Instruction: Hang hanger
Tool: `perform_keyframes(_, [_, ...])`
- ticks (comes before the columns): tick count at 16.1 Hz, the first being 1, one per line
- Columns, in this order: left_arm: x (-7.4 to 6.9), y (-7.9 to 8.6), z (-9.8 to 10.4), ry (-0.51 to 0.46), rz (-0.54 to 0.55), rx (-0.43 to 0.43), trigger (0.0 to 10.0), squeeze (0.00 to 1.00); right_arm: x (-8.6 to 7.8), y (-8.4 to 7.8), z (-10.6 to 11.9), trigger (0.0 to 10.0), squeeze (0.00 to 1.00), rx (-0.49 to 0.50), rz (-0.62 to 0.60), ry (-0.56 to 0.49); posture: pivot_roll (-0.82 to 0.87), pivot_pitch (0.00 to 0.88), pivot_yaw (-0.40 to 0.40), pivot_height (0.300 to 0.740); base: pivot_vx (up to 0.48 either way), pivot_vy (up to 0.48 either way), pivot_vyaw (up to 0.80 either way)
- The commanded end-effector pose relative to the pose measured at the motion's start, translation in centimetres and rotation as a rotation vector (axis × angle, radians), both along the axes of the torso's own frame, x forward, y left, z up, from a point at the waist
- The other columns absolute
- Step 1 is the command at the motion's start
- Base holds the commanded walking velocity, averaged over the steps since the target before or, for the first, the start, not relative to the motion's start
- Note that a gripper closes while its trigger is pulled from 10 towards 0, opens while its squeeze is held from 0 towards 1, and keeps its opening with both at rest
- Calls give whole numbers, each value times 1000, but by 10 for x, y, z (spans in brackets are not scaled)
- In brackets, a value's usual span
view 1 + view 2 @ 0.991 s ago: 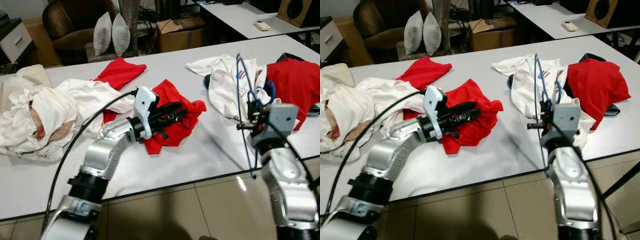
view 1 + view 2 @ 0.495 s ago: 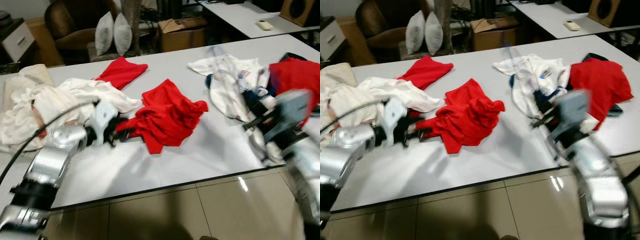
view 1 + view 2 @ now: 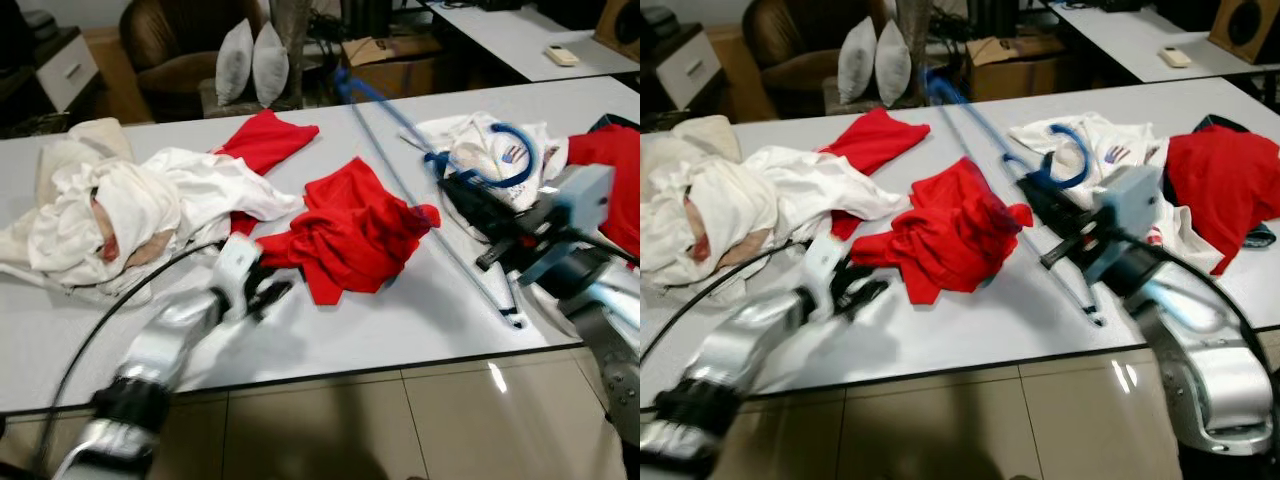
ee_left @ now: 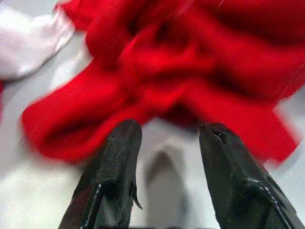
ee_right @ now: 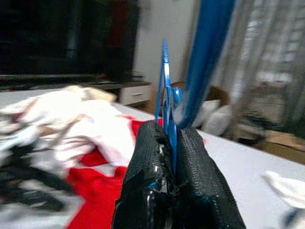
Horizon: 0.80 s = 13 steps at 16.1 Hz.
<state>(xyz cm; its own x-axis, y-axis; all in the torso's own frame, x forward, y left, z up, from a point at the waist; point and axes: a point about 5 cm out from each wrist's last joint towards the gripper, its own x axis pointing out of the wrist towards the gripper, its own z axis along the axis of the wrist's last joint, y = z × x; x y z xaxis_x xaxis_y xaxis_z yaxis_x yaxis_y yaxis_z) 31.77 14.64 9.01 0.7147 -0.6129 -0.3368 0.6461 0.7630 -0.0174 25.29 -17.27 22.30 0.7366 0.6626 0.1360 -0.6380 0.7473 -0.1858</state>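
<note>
The right tool (image 5: 170,143) is clamped on a blue hanger (image 3: 400,130), its two black fingers (image 5: 147,162) pressed together on the thin blue frame. The hanger is held low and tilted over the white counter (image 3: 380,325), its long bar running past the right edge of the crumpled red garment (image 3: 350,225) and its hook curved over the white printed garment (image 3: 480,160). The left tool (image 4: 164,143) hovers low over the counter just short of the red garment, fingers set wide apart with nothing between them. A heap of white clothing (image 3: 110,215) lies at the robot's left, and another red garment (image 3: 265,140) beyond it.
</note>
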Motion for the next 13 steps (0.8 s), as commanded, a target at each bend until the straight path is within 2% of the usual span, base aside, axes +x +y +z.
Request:
perform_keyframes(1, [6, -18, 5, -26, -22, -61, 10000, 0, -4, 16, -12, 10000, 0, -33, 81, 72, -181, 0, 95, 740, 0, 0, 0])
perform_keyframes(2, [8, -34, 11, -57, -52, -125, 10000, 0, -4, 21, -31, 10000, 0, -95, 88, 144, -182, 0, 97, 740, 0, 0, 0])
perform_keyframes(3, [9, -39, 13, -69, -66, -152, 10000, 0, -4, 22, -39, 10000, 0, -127, 83, 168, -182, 0, 98, 740, 0, 0, 0])
perform_keyframes(4, [8, -49, 24, -105, -117, -231, 10000, 0, -1, 17, -61, 10000, 0, -173, 4, 254, -186, 0, 103, 740, 0, 0, 0])
perform_keyframes(5, [8, -51, 29, -120, -135, -265, 10000, 0, 1, 14, -68, 10000, 0, -178, -32, 277, -186, 0, 104, 740, 0, 0, 0])
perform_keyframes(7, [11, -41, 41, -172, -126, -318, 10000, 0, 7, -6, -79, 10000, 0, -149, -188, 319, -188, 0, 109, 740, 0, 0, 0])
perform_keyframes(9, [15, -21, 57, -237, -92, -366, 10000, 0, 8, -37, -96, 10000, 0, -146, -358, 366, -186, 0, 108, 740, 0, 0, 0])
perform_keyframes(10, [16, -13, 59, -254, -83, -348, 10000, 0, 7, -47, -102, 10000, 0, -142, -403, 386, -183, 0, 106, 740, 0, 0, 0])
perform_keyframes(12, [19, 1, 55, -255, -65, -244, 10000, 0, 4, -61, -108, 10000, 0, -157, -453, 403, -180, 0, 104, 740, 0, 0, 0])
perform_keyframes(13, [19, 7, 48, -250, -66, -133, 10000, 0, 5, -72, -105, 10000, 0, -140, -495, 396, -178, 0, 105, 740, 0, 0, 0])
